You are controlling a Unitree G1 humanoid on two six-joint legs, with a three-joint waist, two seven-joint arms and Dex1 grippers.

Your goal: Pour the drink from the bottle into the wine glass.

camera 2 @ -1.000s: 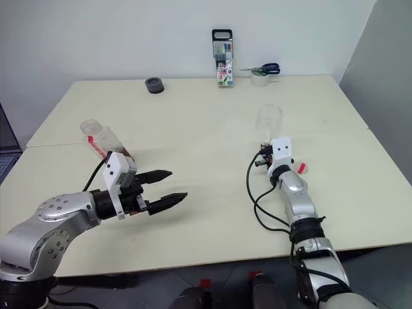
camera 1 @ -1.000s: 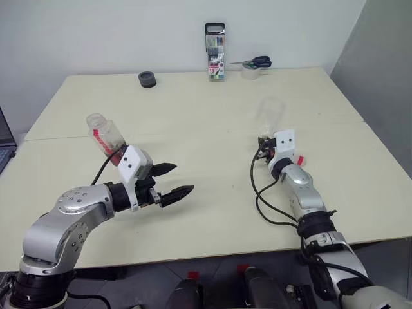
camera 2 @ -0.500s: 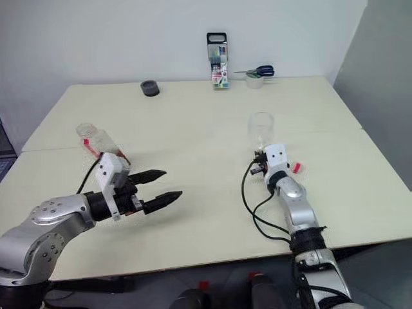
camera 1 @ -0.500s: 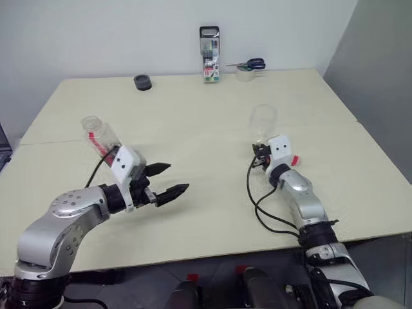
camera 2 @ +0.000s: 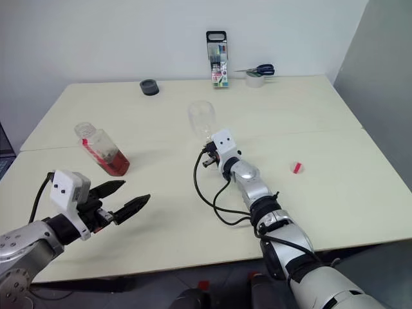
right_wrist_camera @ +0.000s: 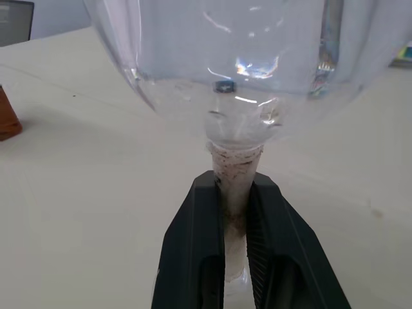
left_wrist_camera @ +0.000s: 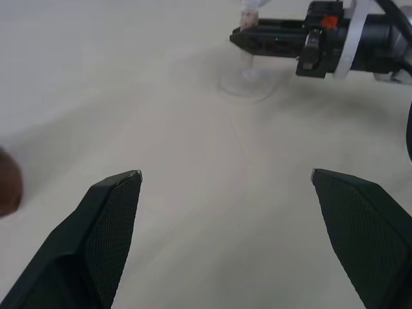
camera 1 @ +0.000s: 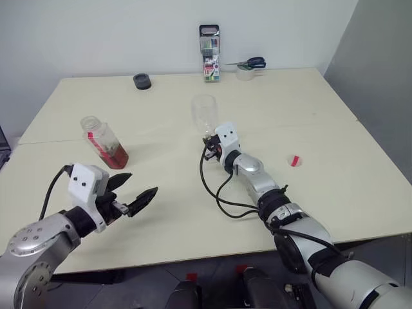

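Wine glass (camera 1: 205, 114): upright, its stem pinched between your right gripper (right_wrist_camera: 235, 212) fingers, which are closed tight on it. Bottle (camera 1: 103, 141): uncapped, tea-coloured drink (camera 1: 116, 156) in its base, standing just beyond your left gripper (camera 1: 132, 193), whose fingers are spread wide and empty. Pink-red cap (camera 1: 294, 160): lying well right of the right gripper.
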